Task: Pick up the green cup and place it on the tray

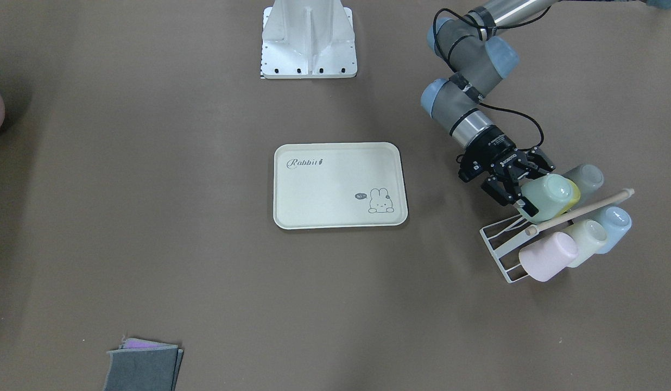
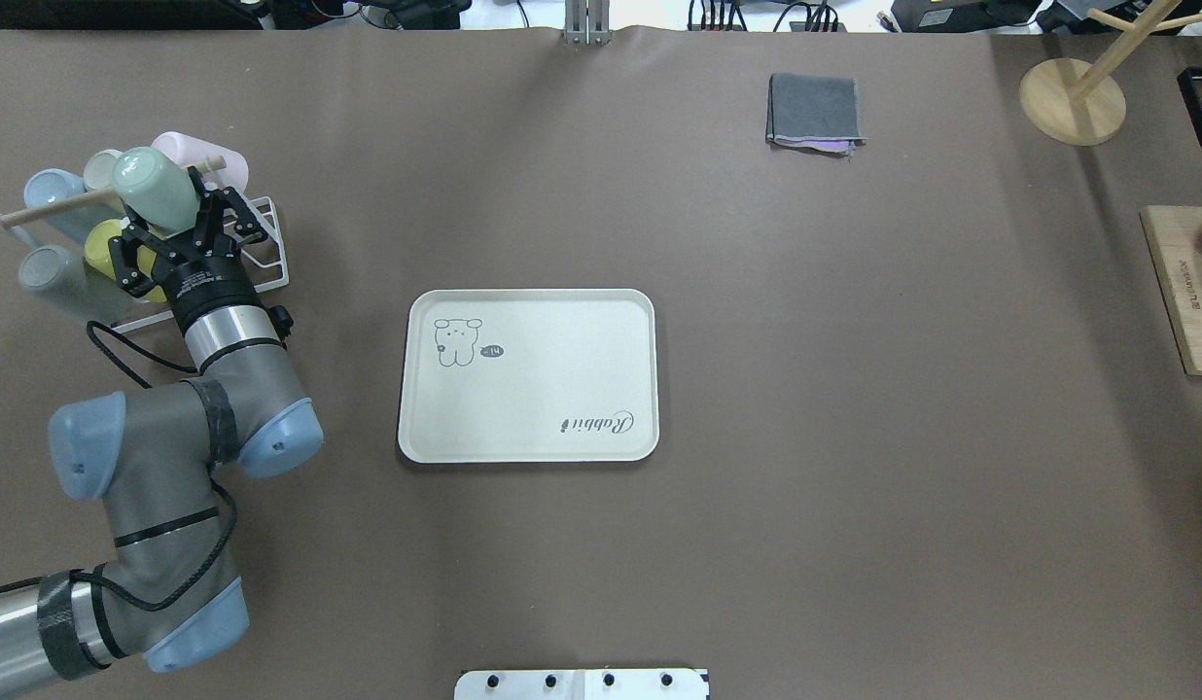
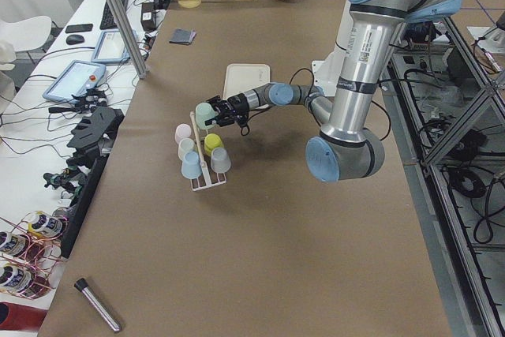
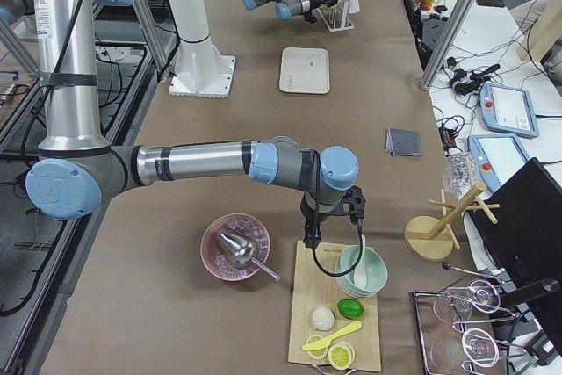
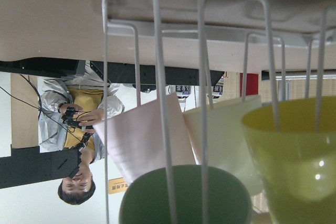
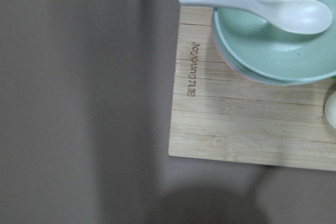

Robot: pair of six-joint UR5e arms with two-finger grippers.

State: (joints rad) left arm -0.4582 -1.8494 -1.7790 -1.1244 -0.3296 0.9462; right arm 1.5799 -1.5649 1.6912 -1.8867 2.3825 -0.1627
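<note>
The green cup [image 1: 555, 196] is upside down at the white wire cup rack [image 1: 501, 255], its base up. My left gripper [image 1: 533, 187] is at the rack with a finger on each side of the cup and looks shut on it. From overhead the green cup [image 2: 154, 187] sits between the fingers of the left gripper [image 2: 173, 212]. The left wrist view shows the cup [image 5: 184, 198] behind rack wires. The cream tray [image 1: 341, 149] lies bare mid-table. My right gripper [image 4: 312, 234] hangs over a wooden board; it is open.
The rack also holds a yellow-green cup [image 2: 105, 243], a pink cup [image 1: 547, 256], a cream cup [image 1: 588, 239], a blue cup [image 1: 615, 222] and a grey one [image 1: 585, 176], under a wooden rod [image 1: 585, 209]. A folded grey cloth [image 2: 815, 109] lies far off.
</note>
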